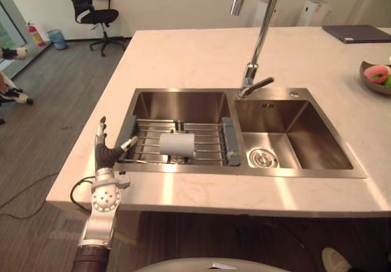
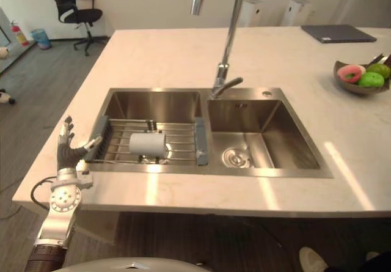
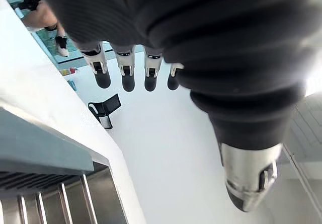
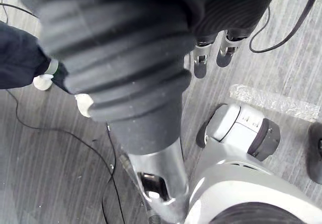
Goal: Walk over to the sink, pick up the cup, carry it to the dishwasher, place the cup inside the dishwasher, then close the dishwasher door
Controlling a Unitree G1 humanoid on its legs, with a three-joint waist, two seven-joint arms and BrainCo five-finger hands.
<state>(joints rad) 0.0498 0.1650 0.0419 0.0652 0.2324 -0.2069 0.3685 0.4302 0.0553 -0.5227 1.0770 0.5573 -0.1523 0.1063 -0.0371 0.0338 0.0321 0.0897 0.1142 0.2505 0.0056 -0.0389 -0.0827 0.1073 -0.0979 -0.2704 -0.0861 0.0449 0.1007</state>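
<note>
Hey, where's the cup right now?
In the left eye view the cup lies on its side on the wire rack over the sink's left basin, just right of the open left hand.

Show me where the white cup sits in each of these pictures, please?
Left eye view: the cup lies on its side on the drying rack in the sink's left basin.
Right eye view: the cup again, left of centre.
Left wrist view: looks at the rack's bars, short of the cup.
Right wrist view: faces the floor.
Shared landmark: the rack's grey end.
</note>
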